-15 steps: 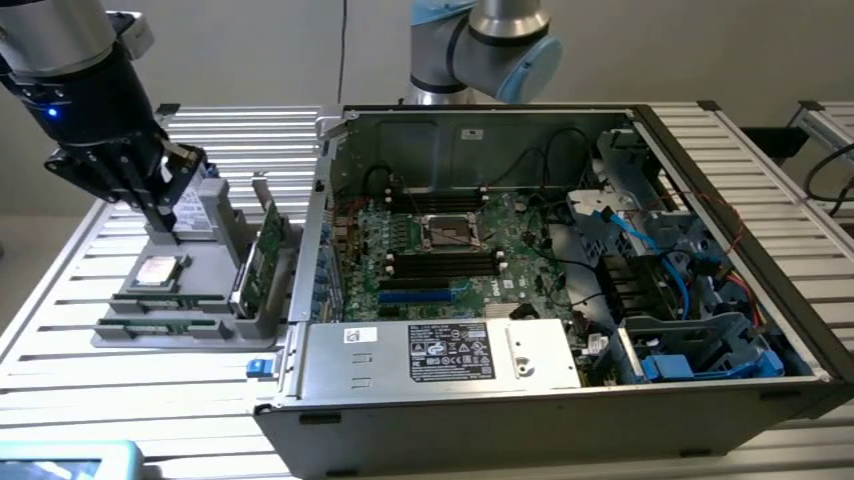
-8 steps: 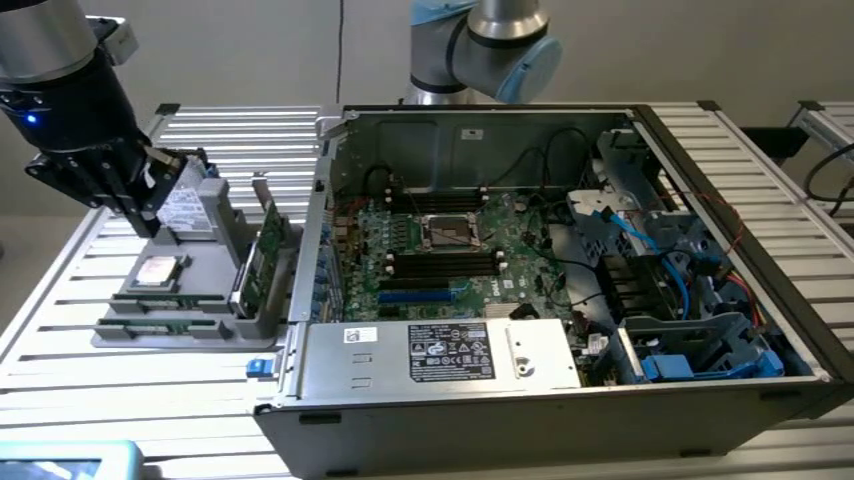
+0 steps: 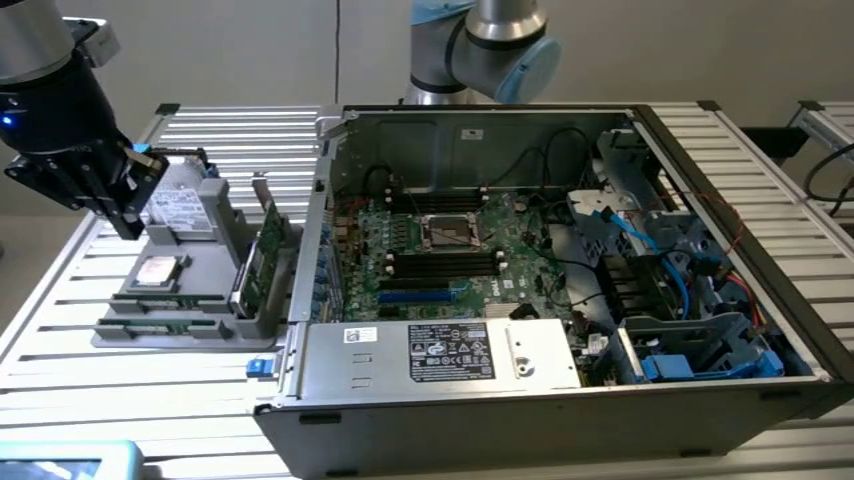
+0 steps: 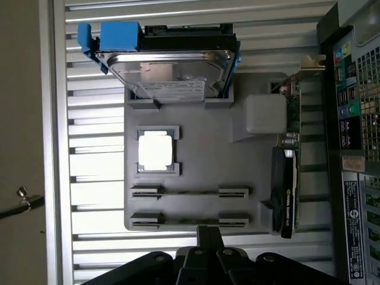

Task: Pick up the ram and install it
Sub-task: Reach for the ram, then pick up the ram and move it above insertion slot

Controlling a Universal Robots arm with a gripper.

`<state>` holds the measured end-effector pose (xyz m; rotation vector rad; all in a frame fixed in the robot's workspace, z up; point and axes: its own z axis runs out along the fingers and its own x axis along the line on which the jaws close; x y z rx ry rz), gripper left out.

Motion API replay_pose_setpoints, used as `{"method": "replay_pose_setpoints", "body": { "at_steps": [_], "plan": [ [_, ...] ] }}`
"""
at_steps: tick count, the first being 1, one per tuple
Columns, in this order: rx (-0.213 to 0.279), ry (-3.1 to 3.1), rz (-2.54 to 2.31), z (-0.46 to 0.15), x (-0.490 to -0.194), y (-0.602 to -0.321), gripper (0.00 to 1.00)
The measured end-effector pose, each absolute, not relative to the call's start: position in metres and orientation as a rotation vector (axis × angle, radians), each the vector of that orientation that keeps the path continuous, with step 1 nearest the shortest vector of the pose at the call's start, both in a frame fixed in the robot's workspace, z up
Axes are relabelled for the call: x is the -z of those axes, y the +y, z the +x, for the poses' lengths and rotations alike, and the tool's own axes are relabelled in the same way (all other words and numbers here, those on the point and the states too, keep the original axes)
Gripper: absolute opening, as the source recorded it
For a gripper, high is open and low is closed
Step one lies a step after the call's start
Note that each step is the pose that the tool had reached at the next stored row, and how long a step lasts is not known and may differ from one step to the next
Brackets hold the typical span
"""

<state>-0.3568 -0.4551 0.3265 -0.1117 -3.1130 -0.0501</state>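
Noted gripper point(image 3: 131, 226) poised above grey tray point(image 3: 174, 341) on slatted table point(image 3: 54, 300), at the exterior view's left, well apart from open computer case point(image 3: 534, 390). Recorded fingers point(image 4: 205, 238) pressed together, pinching nothing, just over the tray edge nearest the slotted holders. Located ram point(image 4: 190, 222), as far as can be made out, standing on edge between the pair of holders closest to those fingers, beside a second stick point(image 4: 190, 192) in the next pair. Confirmed same ram point(image 3: 163, 326) in the exterior view as a thin greenish strip at the tray's near end. Logged also on tray: hard drive point(image 4: 172, 74), square processor point(image 4: 155, 149) and upright expansion card point(image 4: 284, 196), none touching the ram. Found ram not yet lifted and not yet fitted in the case. Judged light, thin and stiff, yet fragile: likely to crack if twisted, and easily damaged at chips and contact edge. Judged smooth flat faces prone to slip under a weak or off-centre pinch. Recommend taking hold across the two flat faces at the middle of the exposed upper edge, between the holders, well clear of the contact edge seated below. Unable to tell from these edge-on views which face carries the label.
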Motion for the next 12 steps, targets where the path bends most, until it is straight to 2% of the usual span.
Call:
{"method": "replay_pose_setpoints", "body": {
  "at_steps": [12],
  "plan": [
    [0.042,-3.114,-0.106,-0.3676,-0.3257,-0.4551,0.11]
  ]
}}
